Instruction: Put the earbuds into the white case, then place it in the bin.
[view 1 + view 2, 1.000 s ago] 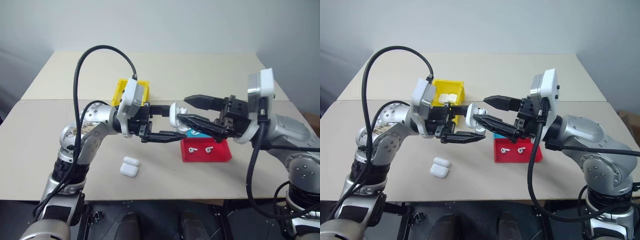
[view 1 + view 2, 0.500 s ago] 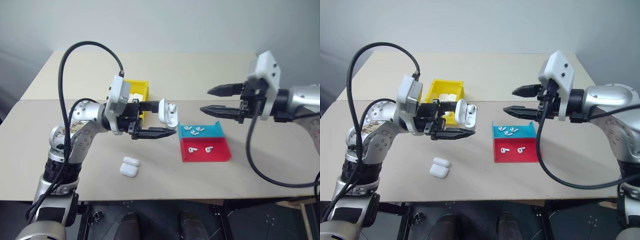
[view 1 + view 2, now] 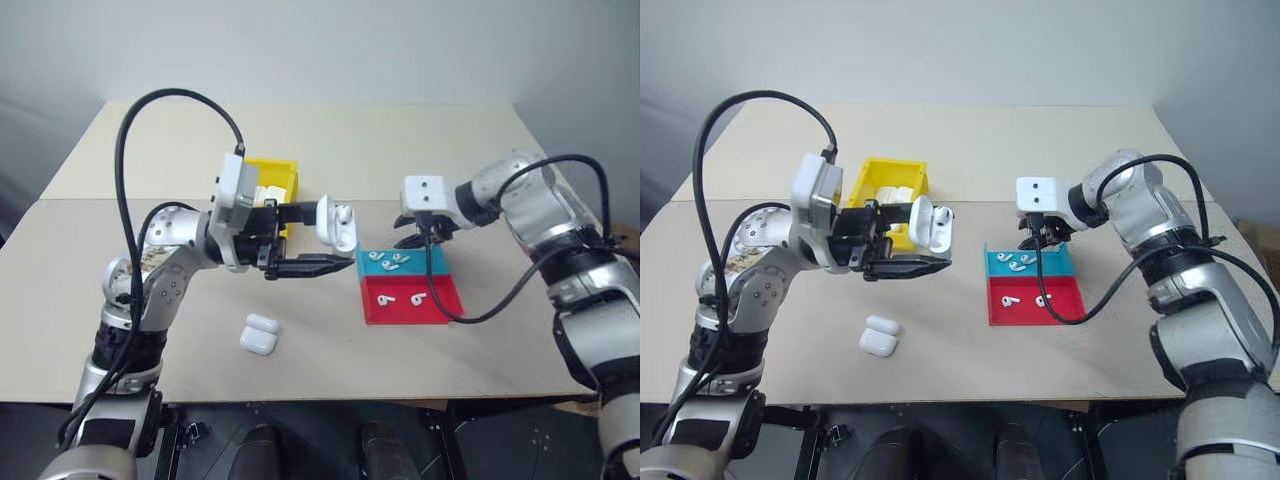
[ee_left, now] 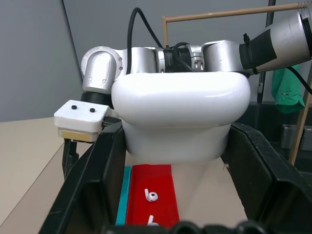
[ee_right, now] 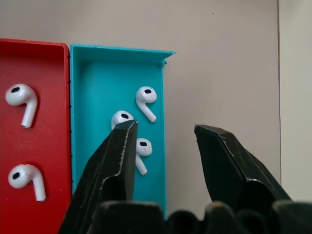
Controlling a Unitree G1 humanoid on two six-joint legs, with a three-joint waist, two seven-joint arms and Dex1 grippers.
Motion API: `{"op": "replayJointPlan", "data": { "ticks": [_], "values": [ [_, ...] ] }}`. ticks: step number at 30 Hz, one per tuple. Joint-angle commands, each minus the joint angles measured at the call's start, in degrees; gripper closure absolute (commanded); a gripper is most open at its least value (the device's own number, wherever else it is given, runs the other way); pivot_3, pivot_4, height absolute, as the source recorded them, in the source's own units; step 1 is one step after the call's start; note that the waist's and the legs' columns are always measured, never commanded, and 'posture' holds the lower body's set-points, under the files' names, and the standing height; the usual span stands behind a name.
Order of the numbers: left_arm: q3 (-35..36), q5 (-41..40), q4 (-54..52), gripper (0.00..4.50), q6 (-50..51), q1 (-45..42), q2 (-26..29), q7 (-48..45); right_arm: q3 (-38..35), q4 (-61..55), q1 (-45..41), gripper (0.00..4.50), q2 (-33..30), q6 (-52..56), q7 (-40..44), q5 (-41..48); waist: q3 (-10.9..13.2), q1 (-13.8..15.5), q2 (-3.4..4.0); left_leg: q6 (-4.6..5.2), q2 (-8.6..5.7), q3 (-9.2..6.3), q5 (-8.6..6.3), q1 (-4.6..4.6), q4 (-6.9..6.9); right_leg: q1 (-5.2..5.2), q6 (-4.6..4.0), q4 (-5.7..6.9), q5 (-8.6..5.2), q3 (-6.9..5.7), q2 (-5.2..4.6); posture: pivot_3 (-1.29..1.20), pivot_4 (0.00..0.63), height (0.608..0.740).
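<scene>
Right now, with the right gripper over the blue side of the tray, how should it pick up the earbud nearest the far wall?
Come straight down and pinch that earbud across its round head; it lies flat, apart from the other two, with room for the right gripper fingers either side.

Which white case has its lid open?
The white case held in the left gripper above the table. Its lid is flipped up; the one lying on the table is closed.

white case (image 3: 335,224), white earbuds (image 5: 145,100), yellow bin (image 3: 282,178), red-and-teal tray (image 3: 441,297)
</scene>
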Motion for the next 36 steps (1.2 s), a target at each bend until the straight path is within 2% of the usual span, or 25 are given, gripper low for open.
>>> {"op": "replayJointPlan", "data": {
  "ticks": [1, 11, 33, 36],
  "values": [
    [1.2, -0.3, -2.3, 1.72, -1.2, -0.1, 0.5, 0.3, -1.0, 3.8, -2.7, 2.12, 1.8, -4.9, 4.2, -1.9, 0.0, 0.0, 0.0, 0.0, 0.0, 0.0, 0.0, 0.01, 0.01, 0.01, 0.0, 0.0, 0.0, 0.0, 0.0, 0.0, 0.15, 0.74],
    [0.8, -0.2, -3.0, 1.72, -1.1, -0.4, 0.8, 1.1, -1.1, 12.2, -4.0, 2.12, 7.2, -9.6, 4.6, -8.5, 0.0, -0.1, 0.03, -0.03, 0.0, 0.0, 0.02, 0.02, 0.0, 0.02, 0.0, 0.1, 0.0, 0.0, 0.0, 0.0, 0.15, 0.74],
    [1.2, -1.3, -5.3, 1.72, 0.2, 0.3, 2.5, 3.1, -1.2, 18.6, -2.7, 2.12, 11.1, -13.9, 1.0, -15.2, 0.0, -0.7, 0.06, -0.06, 0.0, 0.0, 0.03, 0.04, 0.0, 0.03, 0.0, 0.31, 0.0, 0.0, 0.0, 0.0, 0.15, 0.74],
    [1.4, -1.4, -5.2, 1.72, 0.3, 0.3, 2.8, 3.0, -1.4, 18.8, -2.6, 2.74, 11.5, -13.7, 1.1, -15.3, 0.0, -0.9, 0.06, -0.06, 0.0, 0.0, 0.03, 0.05, 0.0, 0.04, 0.0, 0.31, 0.0, 0.0, 0.0, 0.0, 0.15, 0.74]
  ]
}}
